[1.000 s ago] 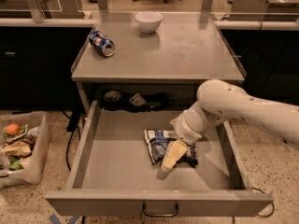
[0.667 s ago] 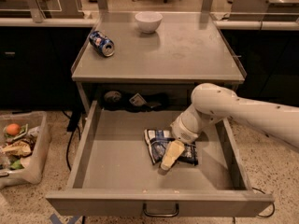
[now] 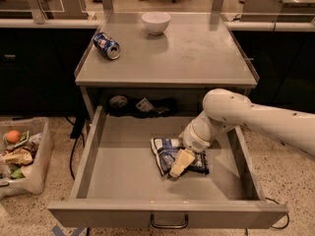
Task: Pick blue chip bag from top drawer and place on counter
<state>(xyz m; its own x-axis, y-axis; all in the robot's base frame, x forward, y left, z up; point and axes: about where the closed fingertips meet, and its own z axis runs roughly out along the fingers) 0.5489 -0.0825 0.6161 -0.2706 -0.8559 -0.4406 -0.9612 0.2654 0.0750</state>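
The top drawer [image 3: 123, 181] is pulled fully open, a wide shallow grey tray with a loop handle at the front. The blue chip bag [image 3: 166, 152] lies crumpled on the drawer floor, right of centre, dark blue with white panels. My gripper [image 3: 180, 164] reaches down into the drawer from the right on a white arm, and its cream-coloured fingers [image 3: 183, 160] rest on top of the bag. The counter [image 3: 167, 53] is the flat grey top just above and behind the drawer.
A white bowl [image 3: 155, 22] stands at the back of the counter and a blue soda can [image 3: 107, 45] lies on its left side. Dark items lie on the shelf behind the drawer [image 3: 142, 104]. A clear bin of scraps [image 3: 19, 154] stands on the floor left.
The arm has shifted slightly left over the drawer. The gripper stays down on the chip bag, which has moved slightly.
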